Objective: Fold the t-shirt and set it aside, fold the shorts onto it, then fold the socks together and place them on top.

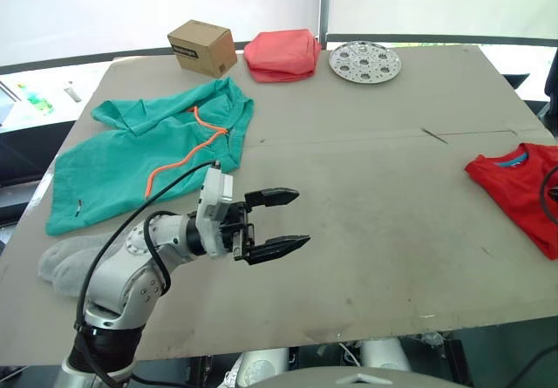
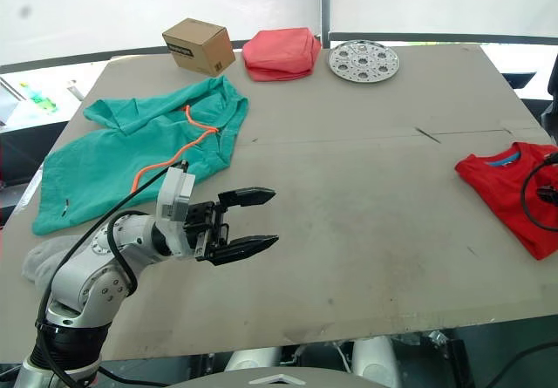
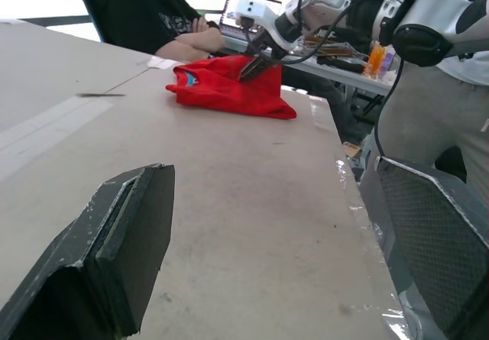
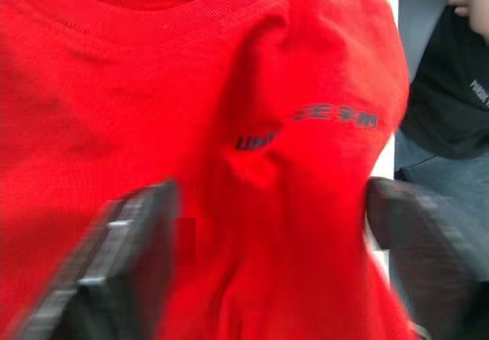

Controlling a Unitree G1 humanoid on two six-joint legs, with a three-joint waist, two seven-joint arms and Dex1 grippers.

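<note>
Left eye view shows the left end effector (image 1: 279,222) hovering over bare surface (image 1: 366,196), fingers spread wide and empty. Shorts (image 1: 148,157) lie at the surface's left, socks (image 1: 74,262) just below them. Right wrist view shows the right end effector (image 4: 267,256) over the t-shirt (image 4: 229,126) at the right edge, fingers apart, cloth between them.
</note>
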